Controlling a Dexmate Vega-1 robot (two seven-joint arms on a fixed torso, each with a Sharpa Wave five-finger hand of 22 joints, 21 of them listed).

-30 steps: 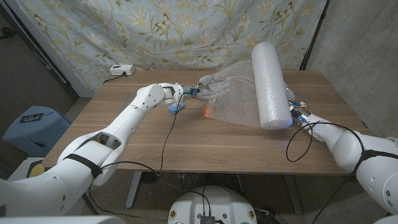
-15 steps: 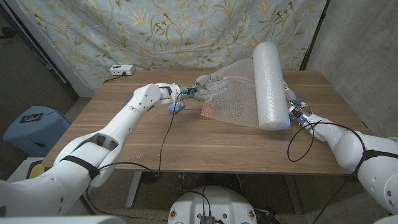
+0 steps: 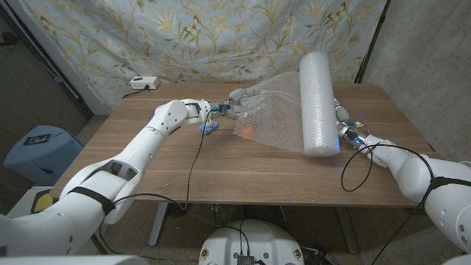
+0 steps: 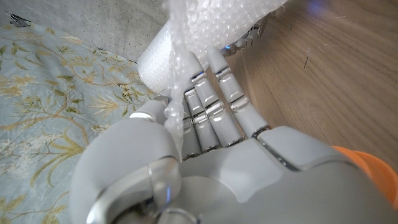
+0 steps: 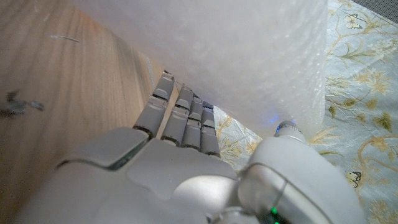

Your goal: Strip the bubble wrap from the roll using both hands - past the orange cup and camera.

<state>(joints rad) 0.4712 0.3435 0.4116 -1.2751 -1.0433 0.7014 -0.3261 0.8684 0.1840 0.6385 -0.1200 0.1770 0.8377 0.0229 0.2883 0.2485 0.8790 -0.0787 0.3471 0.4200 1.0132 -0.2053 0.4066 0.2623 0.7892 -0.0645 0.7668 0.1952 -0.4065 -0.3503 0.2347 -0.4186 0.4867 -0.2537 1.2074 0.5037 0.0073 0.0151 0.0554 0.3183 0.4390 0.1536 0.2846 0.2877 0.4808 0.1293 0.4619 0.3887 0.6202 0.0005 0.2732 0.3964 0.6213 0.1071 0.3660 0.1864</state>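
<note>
While pinched by left robot hand: bubble wrap

The wooden bench carries a roll beside the right robot hand, and a small blue object near the left robot hand.

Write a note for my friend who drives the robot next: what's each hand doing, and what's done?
Left hand pinches the free edge of the clear bubble wrap sheet, lifted above the wooden table.
Right hand steadies the near end of the fat white bubble wrap roll.
Orange cup sits under the sheet.
Done: a stretch is unrolled.
Left: keep pulling; sheet still joined to the roll.
</note>
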